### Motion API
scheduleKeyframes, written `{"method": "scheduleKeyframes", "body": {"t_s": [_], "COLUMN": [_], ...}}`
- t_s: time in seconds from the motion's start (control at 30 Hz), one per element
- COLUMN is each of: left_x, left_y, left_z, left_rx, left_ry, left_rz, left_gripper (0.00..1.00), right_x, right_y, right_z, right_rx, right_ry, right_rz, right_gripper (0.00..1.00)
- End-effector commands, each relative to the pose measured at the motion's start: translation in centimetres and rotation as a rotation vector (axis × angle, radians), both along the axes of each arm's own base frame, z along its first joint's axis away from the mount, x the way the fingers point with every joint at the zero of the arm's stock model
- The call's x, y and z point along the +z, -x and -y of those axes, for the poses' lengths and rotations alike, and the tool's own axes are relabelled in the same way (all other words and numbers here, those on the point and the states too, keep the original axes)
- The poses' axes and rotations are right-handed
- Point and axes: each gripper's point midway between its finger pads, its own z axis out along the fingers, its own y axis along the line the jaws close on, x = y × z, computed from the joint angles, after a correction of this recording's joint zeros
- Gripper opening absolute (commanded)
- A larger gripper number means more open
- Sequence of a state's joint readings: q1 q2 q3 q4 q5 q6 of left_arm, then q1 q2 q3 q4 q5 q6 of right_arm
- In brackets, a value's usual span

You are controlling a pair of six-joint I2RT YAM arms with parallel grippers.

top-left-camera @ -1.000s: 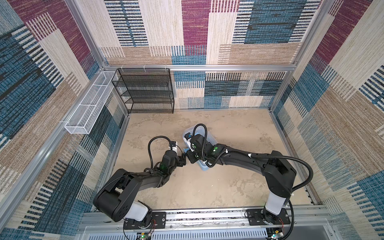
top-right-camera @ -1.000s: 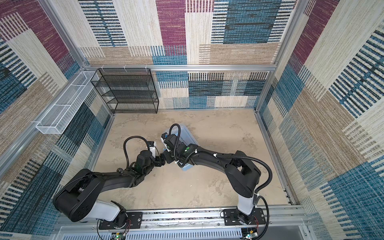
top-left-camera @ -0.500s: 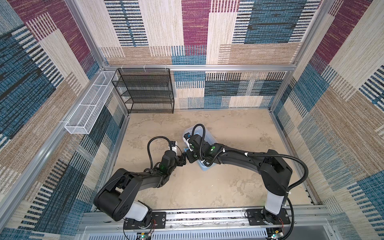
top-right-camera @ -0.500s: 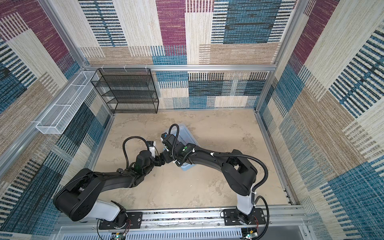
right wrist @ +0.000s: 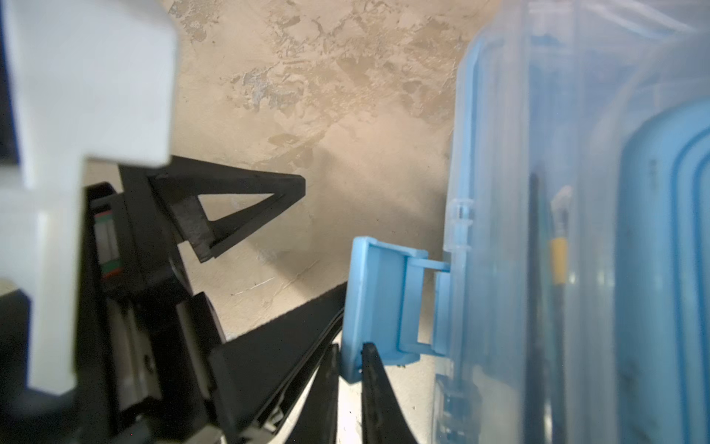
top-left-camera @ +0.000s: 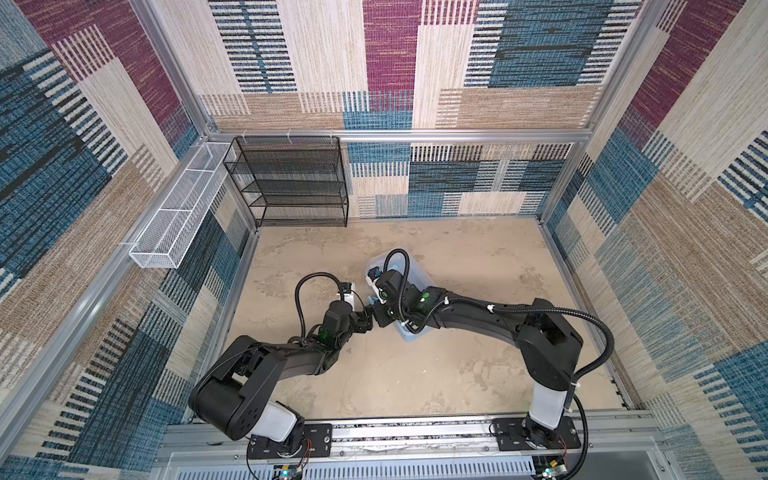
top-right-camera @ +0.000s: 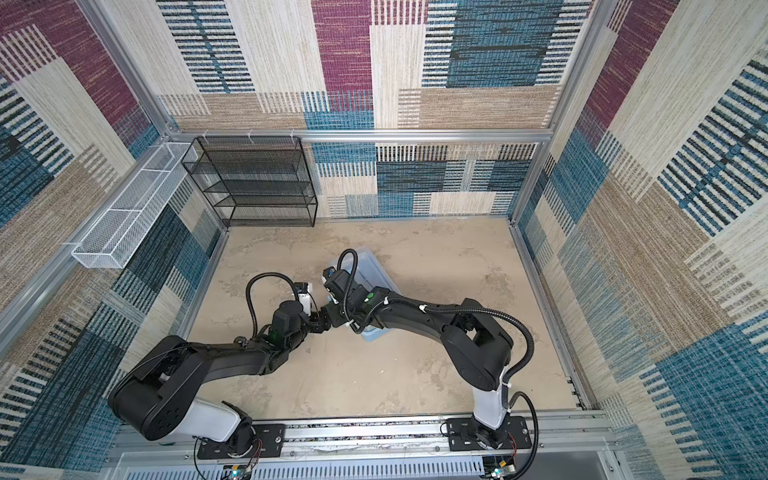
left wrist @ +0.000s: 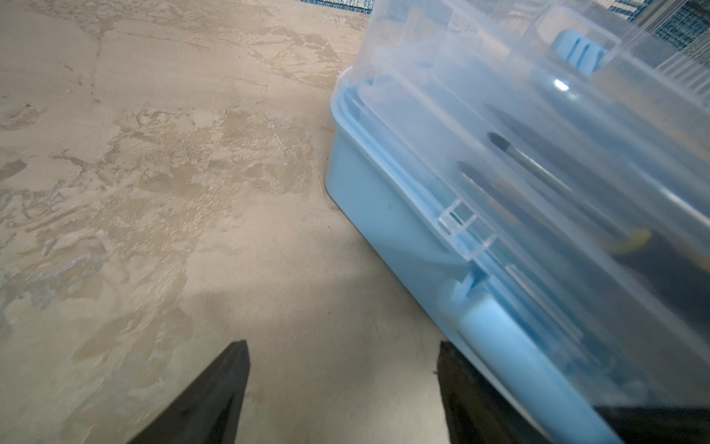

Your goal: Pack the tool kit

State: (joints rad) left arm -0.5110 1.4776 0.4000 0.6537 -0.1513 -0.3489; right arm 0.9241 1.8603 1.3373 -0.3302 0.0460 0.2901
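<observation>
Beige floor (right wrist: pixel 276 127), right tool (right wrist: pixel 350 346) low, pinching latch (right wrist: pixel 378 292)

Robot lab cell: aluminium frame (top-left-camera: pixel 374 135), carpet-patterned walls (top-left-camera: pixel 457 62), mounting rail (top-left-camera: pixel 415 431) at front.

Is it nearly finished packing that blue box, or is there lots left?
Nearly, it seems. Done: screwdrivers lie inside the blue box and its clear lid is down. In hand: the right gripper pinches the blue latch, which sticks out, not yet snapped shut; the left gripper sits open beside the box. Left: probably pressing that latch closed.
</observation>
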Motion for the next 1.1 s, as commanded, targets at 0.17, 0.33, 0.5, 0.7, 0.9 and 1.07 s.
{"method": "scheduleKeyframes", "body": {"t_s": [0.17,0.33,0.5,0.7,0.9,1.07], "left_x": [1.1,1.3,1.2,1.2,1.0,1.0], "left_y": [-0.7,-0.8,-0.9,-1.0,-0.9,-0.9], "left_z": [0.6,0.7,0.8,0.9,1.0,0.9], "left_rx": [-0.004,-0.005,-0.009,-0.012,-0.016,-0.016], "left_ry": [0.044,0.045,0.041,0.040,0.035,0.034], "left_rz": [0.030,0.029,0.025,0.019,0.013,0.013], "left_gripper": [0.80,0.80,0.80,0.80,0.80,0.80], "right_x": [-1.1,-1.6,-1.8,-2.4,-0.9,0.4], "right_y": [0.2,0.4,0.4,0.5,0.1,-0.1], "right_z": [1.0,1.1,1.2,1.3,1.1,1.1], "right_rx": [-0.042,-0.044,-0.053,-0.052,-0.065,-0.077], "right_ry": [0.035,0.040,0.045,0.059,0.029,0.005], "right_rz": [-0.031,-0.045,-0.047,-0.062,-0.034,-0.018], "right_gripper": [0.15,0.16,0.16,0.18,0.30,0.37]}}
